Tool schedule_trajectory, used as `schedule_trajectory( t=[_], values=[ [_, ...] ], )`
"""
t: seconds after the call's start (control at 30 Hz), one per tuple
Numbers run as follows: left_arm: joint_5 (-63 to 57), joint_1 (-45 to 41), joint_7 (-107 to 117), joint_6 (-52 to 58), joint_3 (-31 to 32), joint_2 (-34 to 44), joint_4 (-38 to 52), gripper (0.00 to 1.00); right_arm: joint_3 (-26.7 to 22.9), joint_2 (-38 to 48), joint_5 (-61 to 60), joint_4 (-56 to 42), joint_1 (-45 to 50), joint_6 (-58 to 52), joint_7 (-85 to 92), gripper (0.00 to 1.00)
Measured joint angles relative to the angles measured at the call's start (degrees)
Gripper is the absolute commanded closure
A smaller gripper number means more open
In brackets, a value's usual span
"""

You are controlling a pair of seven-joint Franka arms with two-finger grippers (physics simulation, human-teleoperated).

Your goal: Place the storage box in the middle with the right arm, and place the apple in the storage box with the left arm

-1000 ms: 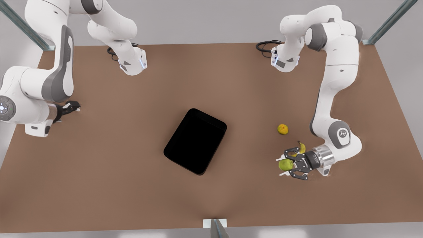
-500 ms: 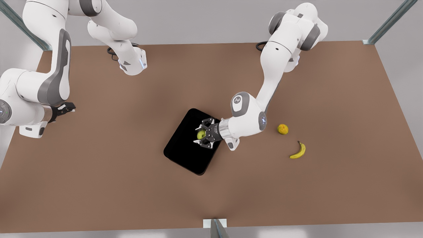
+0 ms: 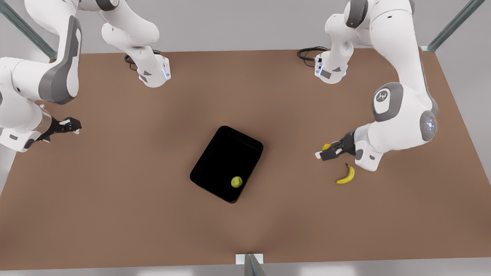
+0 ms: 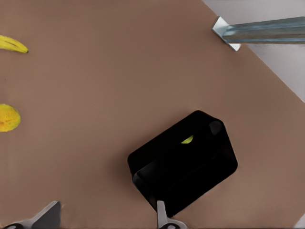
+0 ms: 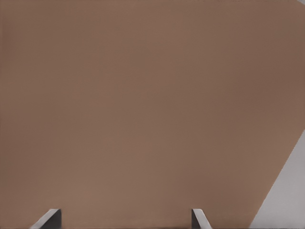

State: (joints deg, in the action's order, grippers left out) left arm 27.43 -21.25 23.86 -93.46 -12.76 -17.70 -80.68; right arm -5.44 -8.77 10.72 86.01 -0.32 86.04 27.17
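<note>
The apple (image 3: pixel 236 181) sits inside the storage box (image 3: pixel 220 161), down in the corner closest to the front view's bottom edge; nothing is holding it; from the left wrist view just a small green bit of the apple (image 4: pixel 187 140) peeks over the dark wall of the storage box (image 4: pixel 190 167). The box lies in the middle of the brown surface (image 3: pixel 153 214), turned a bit crooked. On the front view's right there is a yellow banana (image 3: pixel 346 175) lying flat, and an orange fruit (image 3: pixel 326 146) close by; both are well apart from the box. The left claw (image 3: pixel 321 154) hangs over the surface right by the orange fruit, partly hiding it; it is wide open with nothing in it, and its two fingertips (image 4: pixel 47 215) stand far apart in the left wrist view. The right claw (image 3: pixel 73 125) waits far off at the front view's left edge, over bare surface; its fingertips (image 5: pixel 50 217) are spread wide too, and it holds nothing.
</note>
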Motion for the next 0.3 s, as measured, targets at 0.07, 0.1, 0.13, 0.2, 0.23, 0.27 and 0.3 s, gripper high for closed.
schedule_trajectory(
  t=[0.07,0.1,0.13,0.2,0.23,0.27,0.3],
  values=[
    [-8.28,8.03,-16.44,-2.41,6.04,14.94,-14.67,0.00,-0.26,-2.15,-0.19,-1.64,-0.16,-0.71,-0.06,0.00],
    [-12.63,20.96,-17.85,1.17,17.69,16.09,-13.02,0.00,-0.27,-2.30,-0.19,-1.56,-0.20,-0.79,-0.01,0.00],
    [-16.09,23.56,-17.30,2.42,19.27,16.07,-11.45,0.00,-0.48,-2.31,-0.18,-1.47,-0.37,-0.79,0.20,0.00],
    [-20.70,17.85,-17.35,10.36,15.76,9.34,-1.67,0.00,-0.49,-2.18,-0.40,-1.64,-0.42,-1.01,-0.01,0.00],
    [-22.16,13.01,-17.60,9.92,13.36,9.87,-2.14,0.00,-0.44,-2.13,-0.44,-1.81,-0.16,-1.22,-0.01,0.00],
    [-23.25,13.49,-17.70,9.29,13.52,10.50,-2.82,0.00,-0.44,-2.05,-0.44,-1.81,-0.25,-1.31,-0.01,0.00],
    [-24.07,14.97,-17.70,9.11,13.59,10.58,-2.99,0.00,-0.45,-2.04,-0.44,-1.81,-0.35,-1.32,-0.01,0.00]
  ],
)
